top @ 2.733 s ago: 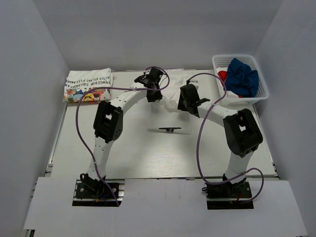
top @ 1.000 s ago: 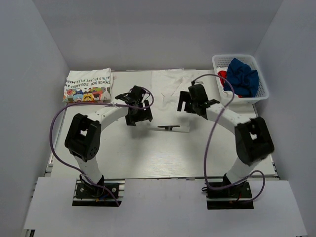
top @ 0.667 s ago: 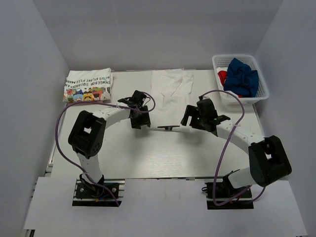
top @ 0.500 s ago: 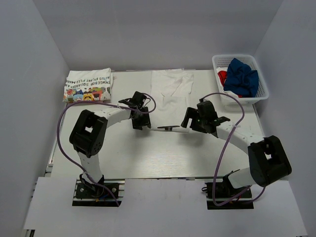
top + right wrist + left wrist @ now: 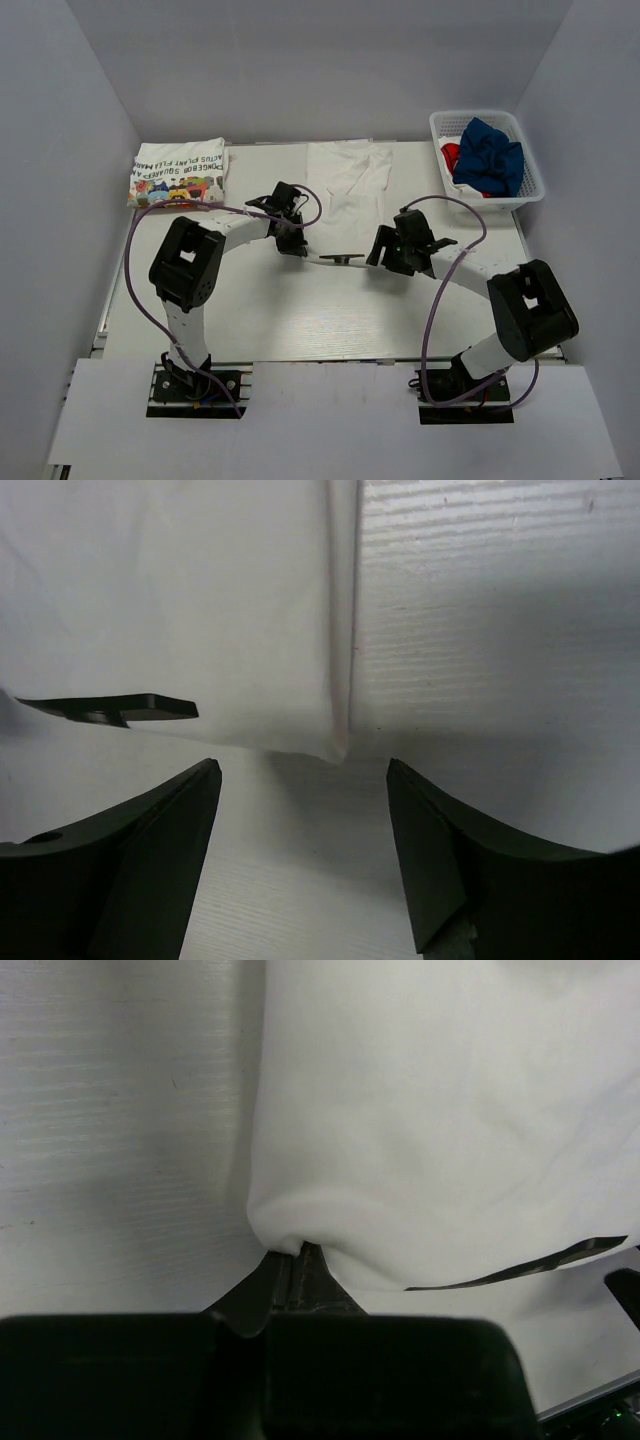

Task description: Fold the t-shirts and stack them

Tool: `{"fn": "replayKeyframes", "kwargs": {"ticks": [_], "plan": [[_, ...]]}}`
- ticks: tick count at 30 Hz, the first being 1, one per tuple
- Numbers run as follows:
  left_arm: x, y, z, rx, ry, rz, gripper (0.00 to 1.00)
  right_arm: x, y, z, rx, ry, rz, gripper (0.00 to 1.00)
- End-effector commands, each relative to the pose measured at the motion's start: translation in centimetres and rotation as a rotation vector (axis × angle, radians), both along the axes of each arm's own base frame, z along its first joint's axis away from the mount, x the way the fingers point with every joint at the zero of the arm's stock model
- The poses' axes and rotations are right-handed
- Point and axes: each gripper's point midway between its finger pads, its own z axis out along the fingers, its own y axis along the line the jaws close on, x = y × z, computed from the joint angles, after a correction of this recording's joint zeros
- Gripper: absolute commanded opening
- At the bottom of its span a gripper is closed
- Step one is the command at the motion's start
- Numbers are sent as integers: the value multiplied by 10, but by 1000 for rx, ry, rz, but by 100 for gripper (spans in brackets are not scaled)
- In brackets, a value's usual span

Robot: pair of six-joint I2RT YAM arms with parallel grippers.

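A plain white t-shirt lies spread flat at the back middle of the table. My left gripper is at its near left corner, and the left wrist view shows that gripper shut on a pinched bulge of the white t-shirt. My right gripper is at the near right corner. In the right wrist view it stands open, with the white t-shirt's corner just beyond the fingertips, untouched. A folded t-shirt with colourful print lies at the back left.
A white lattice basket at the back right holds a crumpled navy t-shirt and a bit of red cloth. A thin black strip lies by the white shirt's near hem, between the grippers. Grey walls surround the table.
Both arms came down from the shirt's far part to its near hem. The left gripper closed on the near left corner. The right gripper's jaws opened wider and stay open.
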Motion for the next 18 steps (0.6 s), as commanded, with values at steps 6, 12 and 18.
{"fn": "replayKeyframes", "kwargs": {"ticks": [6, 12, 18], "plan": [[-22, 7, -6, 33, 41, -24, 0, 0, 7, -16, 30, 20, 0, 43], [-26, 13, 0, 42, 23, -16, 0, 12, -2, -17, -24, -37, -28, 13], [-43, 18, 13, 36, 11, -25, 0, -8, -12, 15, -46, -124, 6, 0]]}}
